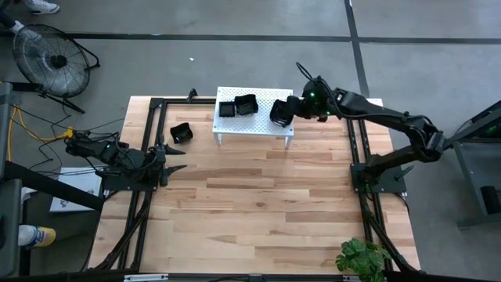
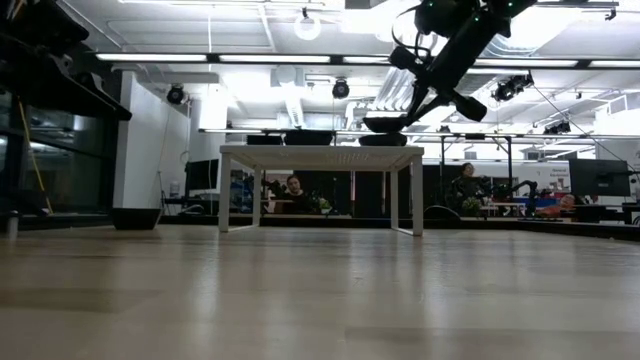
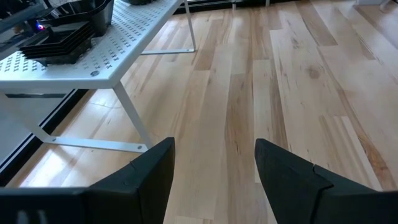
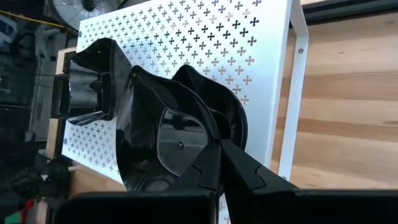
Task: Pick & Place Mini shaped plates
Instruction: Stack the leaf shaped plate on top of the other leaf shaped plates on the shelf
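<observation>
— Over the right end of the white perforated metal stand (image 1: 252, 112), our right fingers (image 4: 219, 163) are clenched on a glossy black wavy-rimmed mini plate (image 1: 280, 113), held just above another.

— What sits in the stand?

— A stack of square black plates (image 1: 236, 106) and a wavy one at its left end. Another lies on the wooden surface (image 1: 258, 200), nearest our released left fingers (image 3: 214, 171).

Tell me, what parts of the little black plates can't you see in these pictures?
- How many plates are in the square stack on the white stand: too small in the high view, too dark to count in the left wrist view.
- The plate under the one held by the right gripper: mostly hidden behind the held plate in the right wrist view.
- The plate on the table: its underside is hidden against the table.
</observation>
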Controlling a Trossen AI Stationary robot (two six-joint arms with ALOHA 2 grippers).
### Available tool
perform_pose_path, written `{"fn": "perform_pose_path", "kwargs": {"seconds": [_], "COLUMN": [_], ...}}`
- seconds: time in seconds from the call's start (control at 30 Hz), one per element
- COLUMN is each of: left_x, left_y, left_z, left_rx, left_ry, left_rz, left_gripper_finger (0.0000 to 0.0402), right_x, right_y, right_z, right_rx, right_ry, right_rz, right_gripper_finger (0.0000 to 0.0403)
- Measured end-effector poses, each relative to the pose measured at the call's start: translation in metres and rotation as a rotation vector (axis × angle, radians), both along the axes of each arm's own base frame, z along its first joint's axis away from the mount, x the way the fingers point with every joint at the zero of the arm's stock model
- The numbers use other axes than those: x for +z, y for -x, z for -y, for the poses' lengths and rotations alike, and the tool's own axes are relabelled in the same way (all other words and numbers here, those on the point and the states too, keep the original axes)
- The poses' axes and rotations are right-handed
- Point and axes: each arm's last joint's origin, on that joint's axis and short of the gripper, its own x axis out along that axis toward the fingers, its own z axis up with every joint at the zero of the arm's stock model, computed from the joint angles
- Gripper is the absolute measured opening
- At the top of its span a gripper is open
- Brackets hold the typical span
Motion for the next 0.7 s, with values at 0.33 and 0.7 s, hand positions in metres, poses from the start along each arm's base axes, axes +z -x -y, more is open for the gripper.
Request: {"fn": "perform_pose_path", "kwargs": {"seconds": [0.33,0.7], "left_x": [0.0,0.0], "left_y": [0.0,0.0], "left_z": [0.0,0.0], "left_rx": [0.0,0.0], "left_ry": [0.0,0.0], "left_rz": [0.0,-0.001], "left_gripper_finger": [0.0218,0.0218], "right_x": [-0.003,-0.011], "right_y": [-0.003,-0.01], "right_z": [-0.003,-0.002], "right_rx": [-0.035,-0.04], "right_ry": [-0.052,-0.048], "right_rz": [0.008,-0.025], "right_gripper_finger": [0.0,0.0]}}
